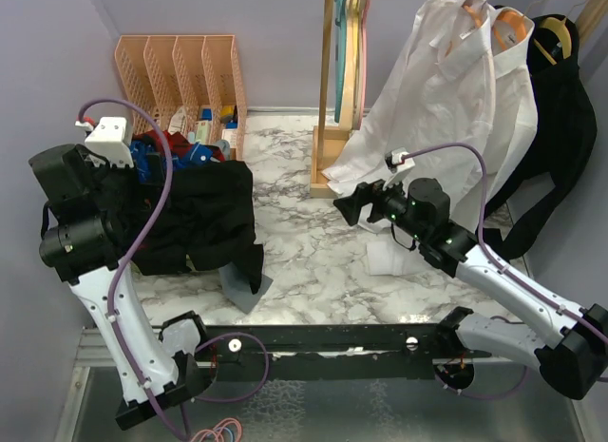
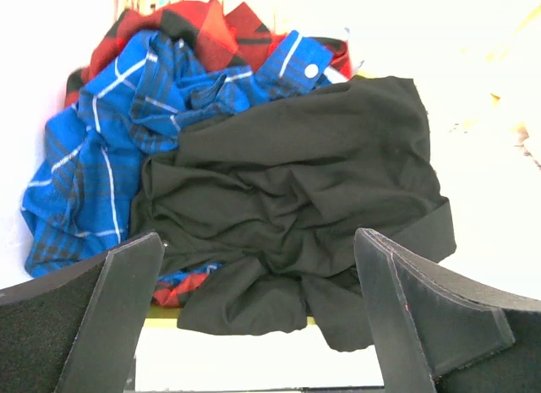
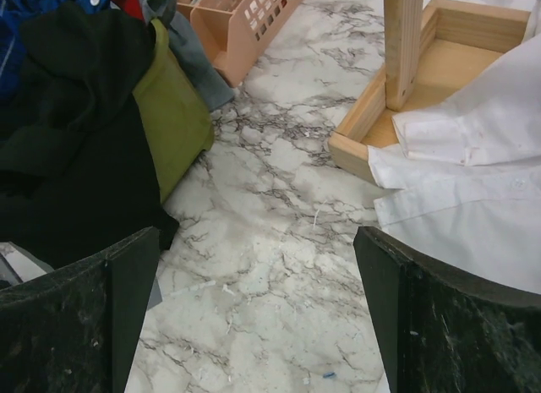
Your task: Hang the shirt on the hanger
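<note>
One white and grey marble-patterned table (image 1: 313,261) carries everything, and the upright wooden garment rack (image 1: 328,81) with its boxed base at the far side serves as the marker for the rest. A white dress shirt (image 1: 446,100) of crisp cloth hangs just right of the rack post, its hem and cuff spilling down beside the base (in the right wrist view the cuff lies against the base frame). Well to the left of the rack lies the large plain black shirt (image 1: 199,219) of soft fabric, crumpled in a heap on top of a pile, not on any hanger. A blue plaid garment (image 2: 93,156) is bunched against the side of that heap farthest from the rack, with red plaid cloth showing beyond it. A peach slotted plastic organiser (image 1: 180,67) stands left of the rack against the far wall. The right gripper (image 1: 350,206) hovers just in front of the rack base with its jaws spread wide and nothing between them. The left gripper (image 2: 258,249) hangs over the black shirt, far left of the rack, likewise wide and holding nothing. The thin pink plastic hanger (image 1: 364,71) hangs on the rack itself, right beside the post.
</note>
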Robot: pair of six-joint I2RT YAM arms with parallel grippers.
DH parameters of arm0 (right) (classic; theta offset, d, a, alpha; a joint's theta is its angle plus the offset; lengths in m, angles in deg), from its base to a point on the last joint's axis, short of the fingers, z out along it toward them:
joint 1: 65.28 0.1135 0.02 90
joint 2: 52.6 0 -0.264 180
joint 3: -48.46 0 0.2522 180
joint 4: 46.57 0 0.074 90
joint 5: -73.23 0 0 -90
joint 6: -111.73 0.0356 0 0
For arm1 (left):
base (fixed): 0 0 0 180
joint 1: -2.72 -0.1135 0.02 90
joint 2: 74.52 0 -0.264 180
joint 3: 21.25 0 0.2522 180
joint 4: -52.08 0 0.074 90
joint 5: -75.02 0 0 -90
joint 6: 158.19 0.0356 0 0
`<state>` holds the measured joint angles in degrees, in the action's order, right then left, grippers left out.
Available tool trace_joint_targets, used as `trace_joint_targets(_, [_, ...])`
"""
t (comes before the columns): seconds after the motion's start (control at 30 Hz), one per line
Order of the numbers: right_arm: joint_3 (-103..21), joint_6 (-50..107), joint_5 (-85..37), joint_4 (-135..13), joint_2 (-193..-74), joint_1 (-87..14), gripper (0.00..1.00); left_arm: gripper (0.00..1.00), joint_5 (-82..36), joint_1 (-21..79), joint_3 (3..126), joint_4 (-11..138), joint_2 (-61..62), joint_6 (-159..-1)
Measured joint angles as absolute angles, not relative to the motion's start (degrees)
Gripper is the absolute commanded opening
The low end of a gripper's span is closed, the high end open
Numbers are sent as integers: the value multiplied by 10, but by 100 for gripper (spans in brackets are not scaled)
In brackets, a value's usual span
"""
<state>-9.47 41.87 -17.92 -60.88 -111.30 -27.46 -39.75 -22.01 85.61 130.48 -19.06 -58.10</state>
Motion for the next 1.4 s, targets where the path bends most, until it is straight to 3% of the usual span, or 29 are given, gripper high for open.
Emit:
trace_joint_targets(0.37, [-95,409,-245,-569,-1112,-275,99,99,-409,-220,803,1355,-142,-537])
trace_joint_targets(0.53, [-113,386,-334,-534,-1151,-265,99,99,-421,-220,787,1376,-143,-496])
trace_joint_targets(0.73, [-129,261,-363,-480,-1225,-181,100,99,-412,-220,737,1379,-150,-480])
trace_joint_targets(0.9, [-139,180,-383,-422,-1292,-151,81,98,-418,-220,751,1390,-144,-463])
trace_joint_targets(0.97, [-171,156,-385,-416,-1330,-144,78,98,-422,-220,756,1396,-147,-452])
trace_joint_targets(1.4, [-289,55,-394,-383,-1464,-99,86,99,-422,-220,668,1391,-207,-384])
